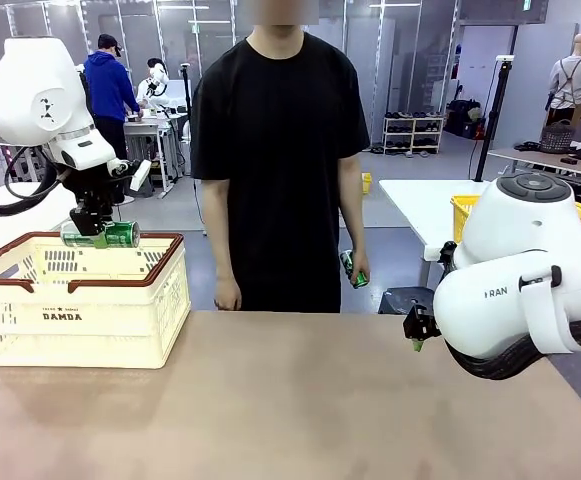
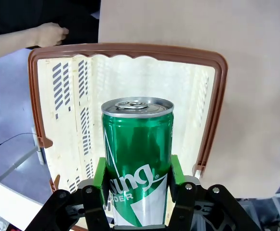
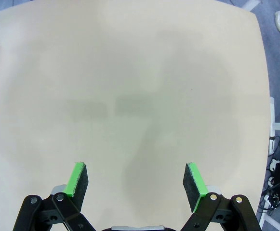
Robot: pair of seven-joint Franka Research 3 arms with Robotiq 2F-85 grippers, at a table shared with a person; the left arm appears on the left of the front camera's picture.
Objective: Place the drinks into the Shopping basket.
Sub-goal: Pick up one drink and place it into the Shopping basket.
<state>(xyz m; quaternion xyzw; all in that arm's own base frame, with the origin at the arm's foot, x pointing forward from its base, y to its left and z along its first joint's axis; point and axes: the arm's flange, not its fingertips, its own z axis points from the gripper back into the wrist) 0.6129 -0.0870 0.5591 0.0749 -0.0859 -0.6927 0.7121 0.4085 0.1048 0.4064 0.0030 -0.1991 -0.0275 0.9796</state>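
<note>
A green can with white markings (image 1: 110,235) lies sideways in my left gripper (image 1: 95,228), just above the rim of the cream Shopping basket (image 1: 70,320). In the left wrist view the green can (image 2: 137,163) sits between the green pads (image 2: 100,173), with the left gripper (image 2: 138,169) shut on it over the basket's brown-red rim (image 2: 130,48) and its bare inside. The person holds a second can (image 1: 353,270) in a hand at the table's far edge. My right gripper (image 1: 417,338) hangs open above the table; between the right gripper's (image 3: 137,180) pads there is nothing.
The brown table (image 1: 290,400) stretches bare from the basket to my right arm. The person stands at the far middle, their other hand (image 2: 48,33) near the basket's far side. A yellow mesh basket (image 1: 460,210) sits on another table behind my right arm.
</note>
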